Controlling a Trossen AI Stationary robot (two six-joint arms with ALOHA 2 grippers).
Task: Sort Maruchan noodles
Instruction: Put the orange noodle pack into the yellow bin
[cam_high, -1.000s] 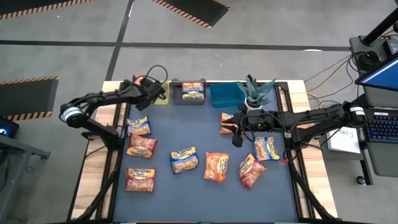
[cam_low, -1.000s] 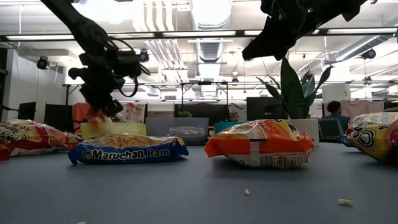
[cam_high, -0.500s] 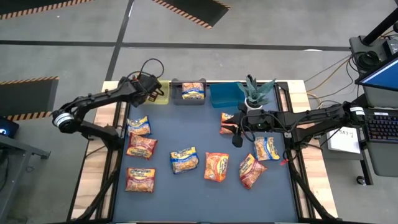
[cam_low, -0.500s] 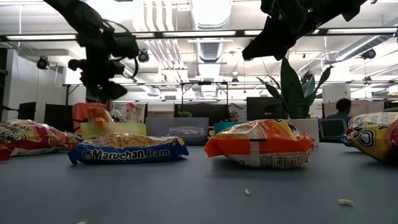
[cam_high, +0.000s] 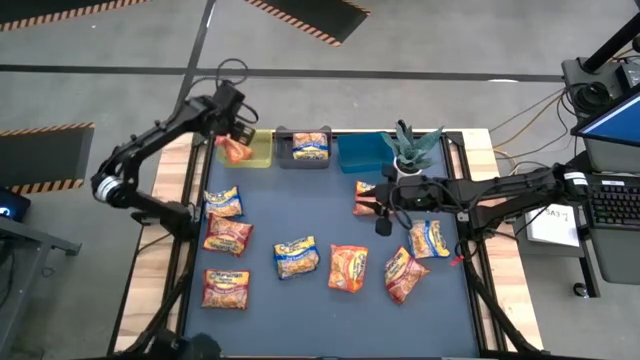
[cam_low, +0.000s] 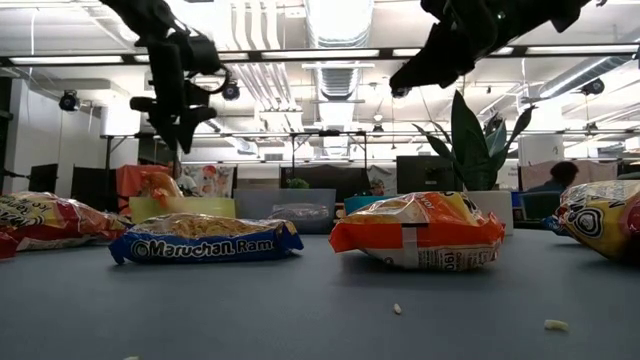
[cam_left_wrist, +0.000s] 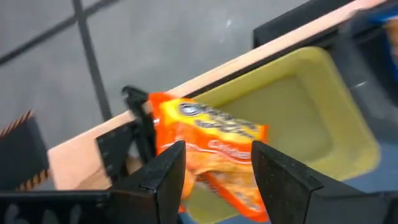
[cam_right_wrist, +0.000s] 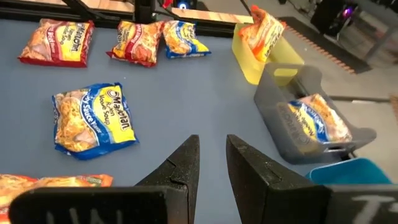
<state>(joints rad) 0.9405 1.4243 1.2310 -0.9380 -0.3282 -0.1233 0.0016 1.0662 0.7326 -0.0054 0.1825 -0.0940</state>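
An orange noodle packet stands tilted in the yellow-green bin, its upper end leaning on the bin's left wall. My left gripper hangs open just above it, touching nothing; the left wrist view shows the packet beyond the fingers. My right gripper hovers over the mat's right half, its fingers a narrow gap apart and empty, beside an orange packet. Several more packets lie flat on the blue mat, among them a yellow-and-blue one and a red one.
A grey bin holding a yellow-and-blue packet and a blue bin stand along the far edge next to the yellow-green one. A potted plant rises at the far right, close to my right arm. Crumbs dot the mat.
My left gripper has opened and let go of the orange packet, which has dropped into the yellow-green bin and leans there. The gripper has then risen and drawn back toward the table's far left corner. My right arm has kept still.
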